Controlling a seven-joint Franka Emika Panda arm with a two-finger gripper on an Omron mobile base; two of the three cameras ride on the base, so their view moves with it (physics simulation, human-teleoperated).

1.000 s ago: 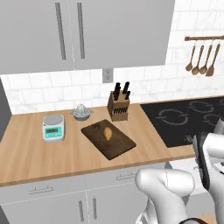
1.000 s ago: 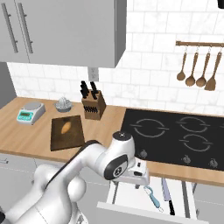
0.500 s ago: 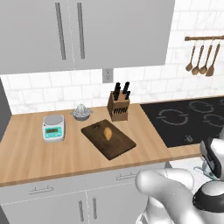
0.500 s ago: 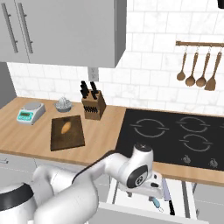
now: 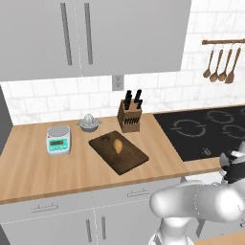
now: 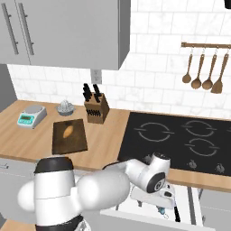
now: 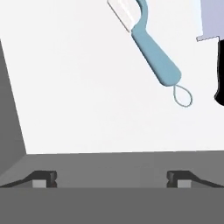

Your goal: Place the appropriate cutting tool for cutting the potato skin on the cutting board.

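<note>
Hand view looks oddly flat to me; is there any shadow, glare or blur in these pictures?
Hand view: sharp, evenly lit, the peeler casting no visible shadow on the white drawer floor. Both base views: soft, slightly blurry rendering, no glare on the cooktop.

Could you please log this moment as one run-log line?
pincer: open, above drawer | peeler: in drawer, ungrasped | potato: on cutting board

The potato (image 5: 117, 146) lies on the cutting board (image 5: 129, 160), which sits on the counter (image 5: 43, 170) between the scale (image 5: 58, 139) to its left and the cooktop (image 5: 201, 134) to its right. Behind the board, against the wall, the juicer (image 5: 89, 122) stands left of the knife block (image 5: 129, 117), and utensils (image 5: 221, 64) hang from a rail above the cooktop. Below the counter's front edge, under the cooktop, the peeler (image 7: 151, 48) lies in an open drawer (image 6: 185, 210), beside another tool (image 7: 215, 52) at the edge of the hand view.
</note>
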